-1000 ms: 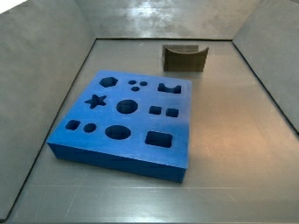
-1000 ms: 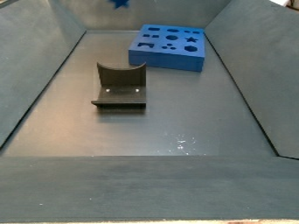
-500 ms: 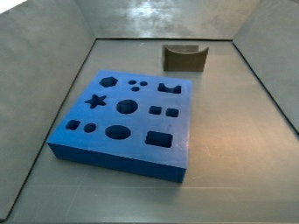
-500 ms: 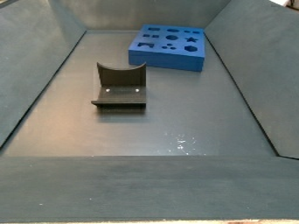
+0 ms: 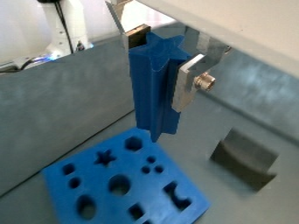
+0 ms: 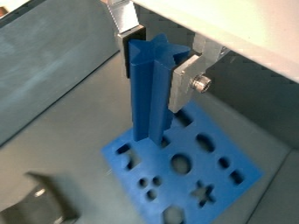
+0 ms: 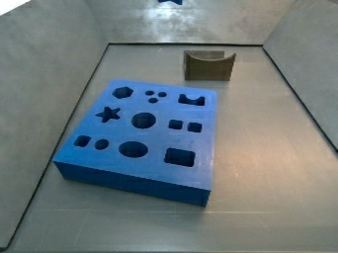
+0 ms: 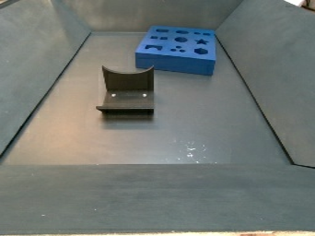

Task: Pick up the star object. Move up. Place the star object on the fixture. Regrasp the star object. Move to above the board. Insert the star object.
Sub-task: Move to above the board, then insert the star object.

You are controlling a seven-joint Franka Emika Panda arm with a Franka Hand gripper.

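Note:
My gripper [image 5: 162,57] is shut on the star object [image 5: 152,96], a long blue ridged peg that hangs upright from the fingers in both wrist views; the gripper [image 6: 158,59] clamps its upper end. The peg's lower end [image 6: 149,96] hangs high over the blue board [image 6: 187,184], above the part by the three small round holes. In a side view only the peg's blue tip [image 7: 169,2] shows at the upper edge, far above the board [image 7: 158,138]. The dark fixture [image 7: 208,65] stands bare behind the board.
Grey walls enclose the floor on all sides. The board [image 8: 172,66] lies at one end of the enclosure with the fixture [image 8: 125,92] some way off it. In the wrist views the board [image 5: 140,188] and the fixture [image 5: 243,156] [image 6: 41,203] lie far below.
A second ago the blue tip showed at the upper edge of one side view; it left that view, and now it shows at the upper edge of the other.

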